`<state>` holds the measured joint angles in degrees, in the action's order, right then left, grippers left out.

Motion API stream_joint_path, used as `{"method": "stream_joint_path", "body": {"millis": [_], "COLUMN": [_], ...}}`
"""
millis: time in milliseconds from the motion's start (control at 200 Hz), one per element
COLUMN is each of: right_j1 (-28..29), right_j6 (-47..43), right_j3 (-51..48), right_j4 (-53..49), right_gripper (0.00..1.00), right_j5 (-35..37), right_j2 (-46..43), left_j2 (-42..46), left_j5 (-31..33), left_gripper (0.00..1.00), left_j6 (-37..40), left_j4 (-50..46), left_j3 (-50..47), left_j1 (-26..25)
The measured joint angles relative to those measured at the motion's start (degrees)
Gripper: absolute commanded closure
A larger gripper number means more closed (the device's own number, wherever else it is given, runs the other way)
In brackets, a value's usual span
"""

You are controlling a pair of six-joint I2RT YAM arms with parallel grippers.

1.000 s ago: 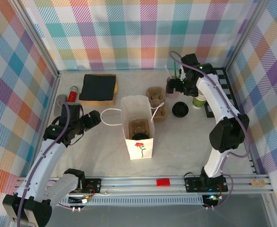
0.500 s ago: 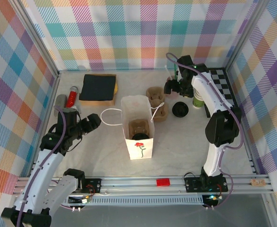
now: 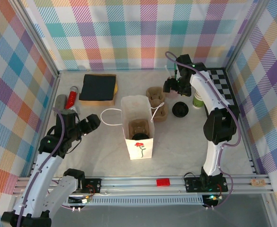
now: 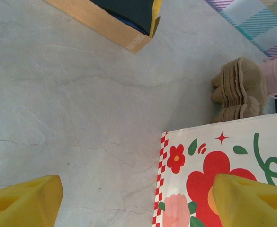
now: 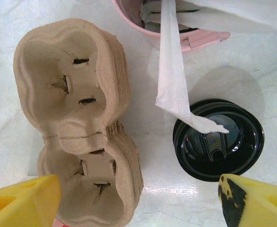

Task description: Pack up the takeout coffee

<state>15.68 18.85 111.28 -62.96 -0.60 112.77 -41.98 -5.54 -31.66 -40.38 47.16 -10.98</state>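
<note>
A: Where's the coffee (image 3: 139,137)?
B: Down in the bag (image 3: 141,151), in a carrier (image 3: 136,126), black lid up.
A: The jaws?
B: Both released, empty. Left gripper (image 3: 92,122) hovers beside the bag over the table (image 4: 58,118); right gripper (image 3: 168,87) above the carrier stack (image 5: 76,123) and lids (image 5: 218,146).

You had one paper bag (image 3: 139,124), one stack of pulp carriers (image 3: 157,102) and one stack of black lids (image 3: 180,110). You also had one napkin box (image 3: 98,89) and two grippers: the left gripper (image 3: 94,122) and the right gripper (image 3: 168,86).
</note>
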Motion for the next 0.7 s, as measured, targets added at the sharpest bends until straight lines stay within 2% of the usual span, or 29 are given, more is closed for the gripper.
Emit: {"method": "stream_joint_path", "body": {"millis": [270,510,700], "right_j1": [0.02,0.00,0.00], "right_j6": [0.11,0.37,0.44], "right_j3": [1.90,3.37,4.66], "right_j4": [0.00,-0.04,-0.11], "right_gripper": [0.18,0.25,0.25], "right_j5": [-0.15,-0.13,-0.13], "right_j2": [0.31,2.80,5.11], "left_j2": [2.27,2.34,2.29], "left_j5": [0.00,0.00,0.00], "left_gripper": [0.17,0.17,0.17], "left_j6": [0.59,0.63,1.03], "left_j4": [-0.02,-0.39,-0.44], "left_j3": [-0.57,-1.66,-1.66], "left_j1": [0.00,0.00,0.00]}}
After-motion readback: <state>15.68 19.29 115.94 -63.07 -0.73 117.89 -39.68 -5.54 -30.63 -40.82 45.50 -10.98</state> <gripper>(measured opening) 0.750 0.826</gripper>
